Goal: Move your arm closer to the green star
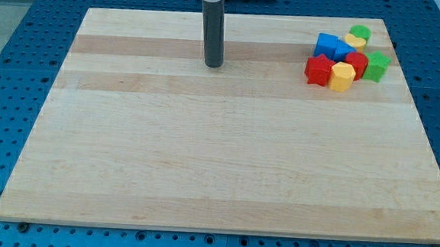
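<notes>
The green star [377,65] lies at the right end of a tight cluster of blocks near the board's top right corner. My tip [213,64] stands on the board near the top middle, far to the view's left of the star and apart from every block. The cluster also holds a red block [319,70], a yellow block [342,76], a second red block [357,64], two blue blocks [333,46], a small yellow block [354,41] and a green round block [359,32].
The wooden board [218,162] lies on a blue perforated table [9,65]. The board's right edge runs close to the green star.
</notes>
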Robot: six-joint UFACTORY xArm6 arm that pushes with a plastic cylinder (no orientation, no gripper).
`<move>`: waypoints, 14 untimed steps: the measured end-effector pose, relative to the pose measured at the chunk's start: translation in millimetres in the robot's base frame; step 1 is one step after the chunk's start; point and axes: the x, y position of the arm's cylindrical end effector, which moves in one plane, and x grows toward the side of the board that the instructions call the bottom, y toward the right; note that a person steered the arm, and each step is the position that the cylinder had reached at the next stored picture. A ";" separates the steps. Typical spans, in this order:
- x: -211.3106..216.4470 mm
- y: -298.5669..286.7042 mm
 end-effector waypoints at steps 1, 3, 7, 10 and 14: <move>0.1 0.0; 0.1 0.0; -1.3 13.7; 80.3 165.0; 89.5 332.7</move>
